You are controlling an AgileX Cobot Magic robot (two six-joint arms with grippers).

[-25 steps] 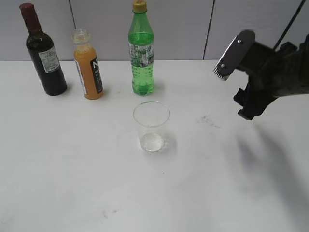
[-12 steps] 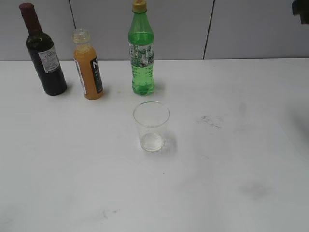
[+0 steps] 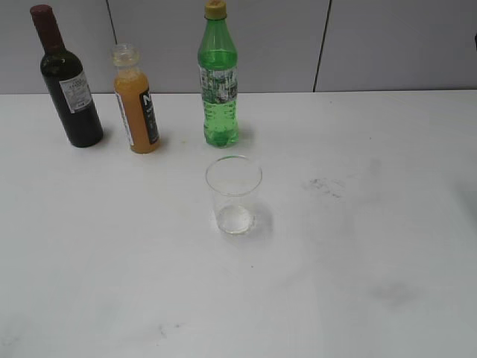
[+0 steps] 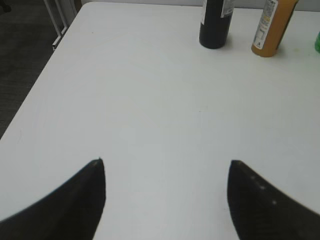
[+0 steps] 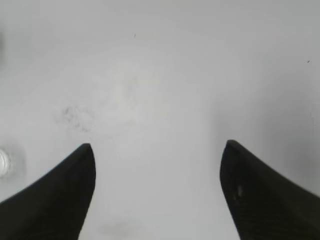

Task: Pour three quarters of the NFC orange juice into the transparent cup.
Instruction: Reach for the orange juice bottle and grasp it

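Observation:
The NFC orange juice [image 3: 136,104], a small clear bottle of orange juice with a black-and-white label, stands uncapped at the back left; it also shows in the left wrist view [image 4: 272,27]. The transparent cup [image 3: 234,194] stands upright and empty near the middle of the table; its edge shows in the right wrist view [image 5: 4,162]. Neither arm shows in the exterior view. My left gripper [image 4: 166,165] is open and empty above bare table, well in front of the juice. My right gripper [image 5: 157,147] is open and empty above bare table, right of the cup.
A dark wine bottle [image 3: 68,82] with a red cap stands left of the juice, and a green bottle [image 3: 218,78] with a yellow cap stands right of it. The white table [image 3: 358,246] has faint smudges [image 3: 324,185]. Its left edge [image 4: 37,85] drops to a dark floor.
The right arm, in view at the right edge a second ago, has withdrawn out of the exterior view. Bottles and cup have not moved.

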